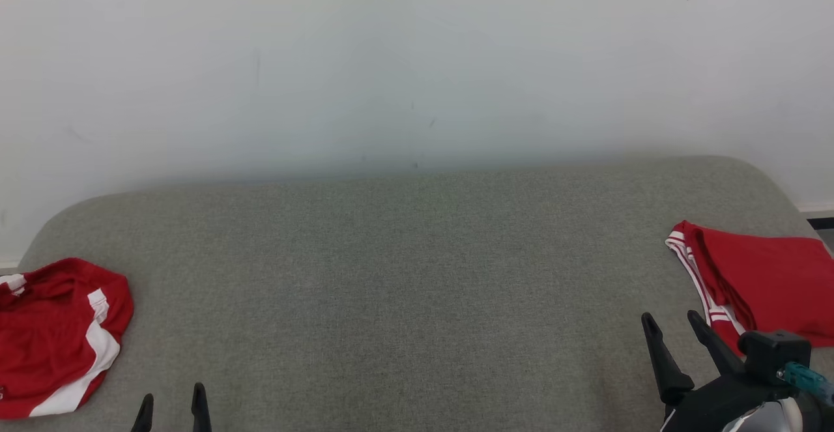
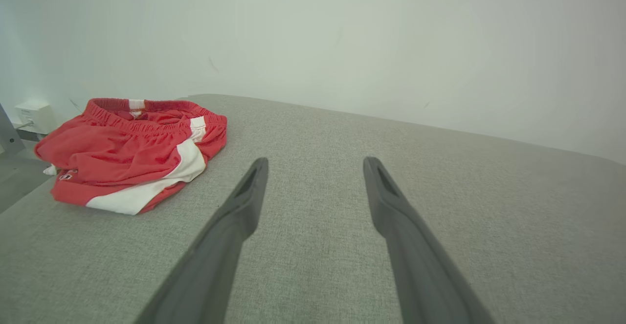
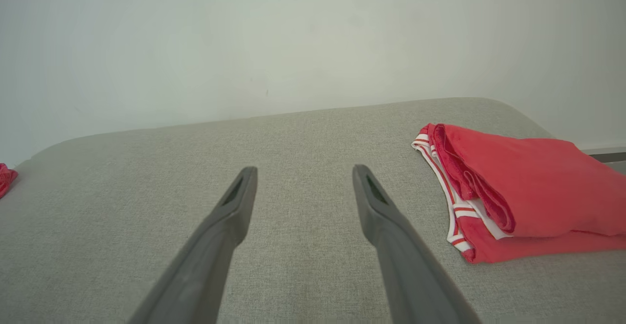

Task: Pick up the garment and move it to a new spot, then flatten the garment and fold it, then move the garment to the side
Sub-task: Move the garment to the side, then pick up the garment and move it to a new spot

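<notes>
Left gripper [image 1: 173, 393], lower left of the head view: jaws parted and empty above the grey fabric tabletop [image 1: 404, 275]. Right gripper [image 1: 670, 318], lower right: jaws likewise parted, holding nothing. Crumpled red-and-white shorts [image 1: 55, 334] lie at the tabletop's left edge, near the left gripper but apart from it. Folded red garment [image 1: 769, 275], with white-striped trim showing, rests at the right edge, just beside the right gripper. Pale wall [image 1: 417, 60] behind.

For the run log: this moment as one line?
left hand open, free | right hand open, free | shorts crumpled, left | folded garment, right
</notes>
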Motion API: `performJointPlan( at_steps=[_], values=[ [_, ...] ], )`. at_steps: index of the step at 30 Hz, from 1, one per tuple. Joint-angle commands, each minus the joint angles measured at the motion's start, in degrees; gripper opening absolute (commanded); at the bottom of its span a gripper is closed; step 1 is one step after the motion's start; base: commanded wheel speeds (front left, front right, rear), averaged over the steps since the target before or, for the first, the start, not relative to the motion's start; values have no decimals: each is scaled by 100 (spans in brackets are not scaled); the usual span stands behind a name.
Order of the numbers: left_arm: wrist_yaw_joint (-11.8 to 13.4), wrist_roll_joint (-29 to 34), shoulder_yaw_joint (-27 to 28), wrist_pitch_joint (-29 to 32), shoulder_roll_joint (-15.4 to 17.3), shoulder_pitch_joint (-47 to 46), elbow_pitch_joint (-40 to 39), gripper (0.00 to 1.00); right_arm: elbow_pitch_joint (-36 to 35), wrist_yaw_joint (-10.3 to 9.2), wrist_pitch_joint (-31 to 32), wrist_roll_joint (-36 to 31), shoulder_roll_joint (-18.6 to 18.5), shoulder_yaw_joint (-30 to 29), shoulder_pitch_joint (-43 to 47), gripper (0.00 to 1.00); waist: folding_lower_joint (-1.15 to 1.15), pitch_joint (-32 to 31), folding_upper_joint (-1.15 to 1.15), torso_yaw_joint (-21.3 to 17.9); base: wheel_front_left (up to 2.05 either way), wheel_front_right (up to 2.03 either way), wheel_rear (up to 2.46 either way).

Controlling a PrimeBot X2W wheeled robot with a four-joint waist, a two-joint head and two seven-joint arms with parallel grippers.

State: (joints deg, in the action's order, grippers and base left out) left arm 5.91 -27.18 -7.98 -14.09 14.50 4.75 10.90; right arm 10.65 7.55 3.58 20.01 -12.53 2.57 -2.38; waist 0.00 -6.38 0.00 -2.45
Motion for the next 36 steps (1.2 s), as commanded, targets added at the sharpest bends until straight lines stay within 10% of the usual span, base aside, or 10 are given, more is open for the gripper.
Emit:
performJointPlan(
  at_steps=[1, 36],
  values=[
    [-25, 27, 2, -39, -24, 8, 73, 100, -22, -11, 27, -63, 21, -21, 57, 100, 0, 1, 0, -15, 0, 0, 0],
    [-37, -40, -123, 312, 210, -282, -277, 100, -245, -11, 341, -90, 107, -276, 221, 100, 0, 42, 0, 494, 0, 0, 0]
  ],
)
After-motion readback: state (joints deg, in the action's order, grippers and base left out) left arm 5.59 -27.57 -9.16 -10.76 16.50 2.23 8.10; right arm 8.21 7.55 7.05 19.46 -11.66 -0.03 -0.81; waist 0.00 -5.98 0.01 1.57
